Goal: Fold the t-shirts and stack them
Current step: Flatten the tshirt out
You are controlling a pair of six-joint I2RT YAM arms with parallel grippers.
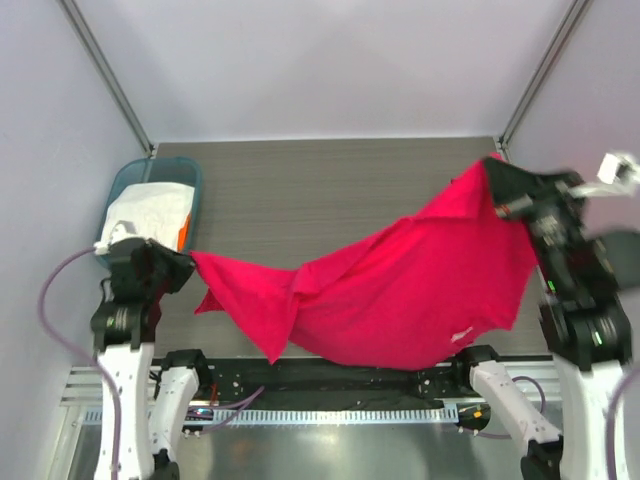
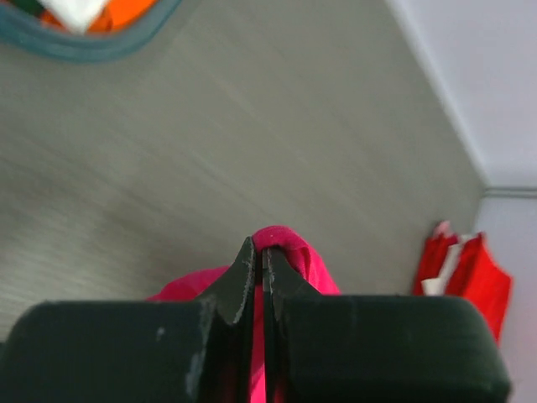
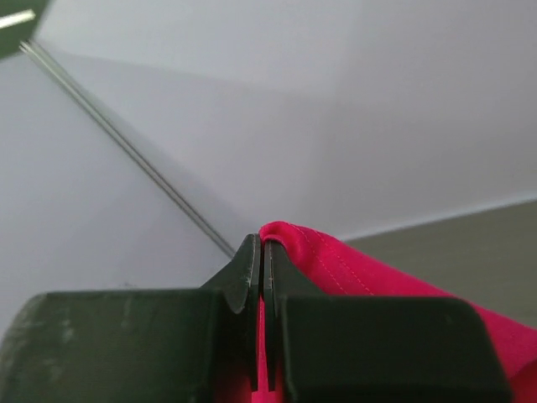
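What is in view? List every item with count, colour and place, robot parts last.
grey wood-grain table: one, grey, under everything.
magenta-pink cloth t-shirt: one, magenta-pink, stretched over the table, held at both ends.
teal plastic basket: one, teal, table's left edge.
white cloth: one, white, inside the basket.
left arm: one, black and white, near left; jaws shut on the t-shirt's left end.
right arm: one, black and white, near right; jaws shut on its right end.

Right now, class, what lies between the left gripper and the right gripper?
The magenta-pink t-shirt lies there. The left gripper and the right gripper each pinch an end, and it sags between them. The top external view shows this.
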